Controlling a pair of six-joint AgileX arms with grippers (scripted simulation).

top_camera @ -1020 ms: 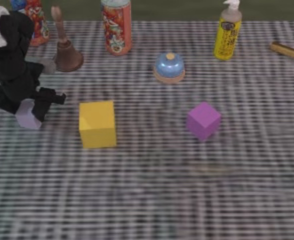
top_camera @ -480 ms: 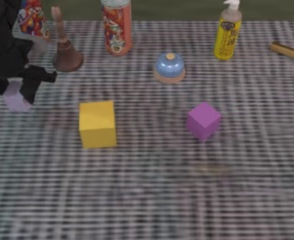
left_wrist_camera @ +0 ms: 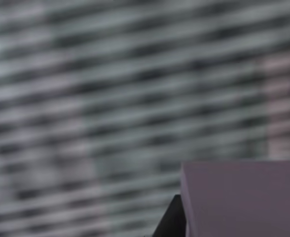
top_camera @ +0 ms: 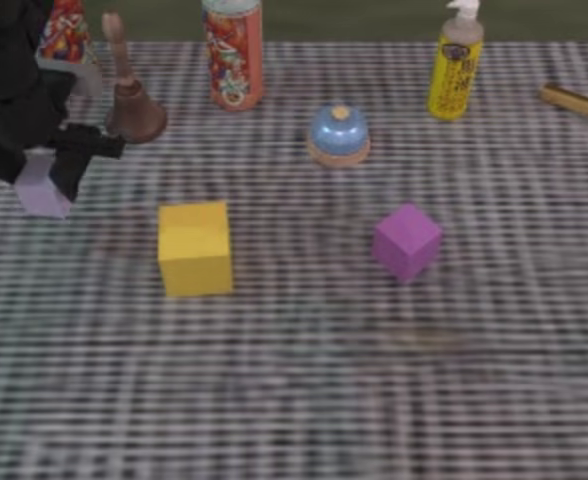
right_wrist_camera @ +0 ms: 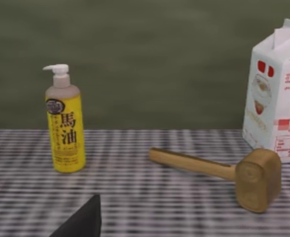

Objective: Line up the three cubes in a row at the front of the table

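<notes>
**Lilac cube carried, moving slightly right and toward the back**

Our left hand (top_camera: 42,180) is clenched on the small lilac cube (top_camera: 42,190), holding it above the desk (top_camera: 374,400) at about ten o'clock in the top view. The left wrist view shows the cube's flat face close up with the checked cloth beyond it. Half a second ago the cube sat a little further left and lower in the top view; a second ago it was lower still, near the yellow cube. It has now shifted slightly right, just in front of the brown handbell (top_camera: 132,105).

The yellow cube (top_camera: 195,247) and the magenta cube (top_camera: 406,241) have not moved; they lie at mid-desk, well apart, roughly level with each other. None of the three is at the front edge yet, so we judge the row barely begun, with this cube still to be set down.

Our right hand is not seen from above; its wrist view faces the yellow bottle (right_wrist_camera: 66,129) and wooden mallet (right_wrist_camera: 234,174).
</notes>
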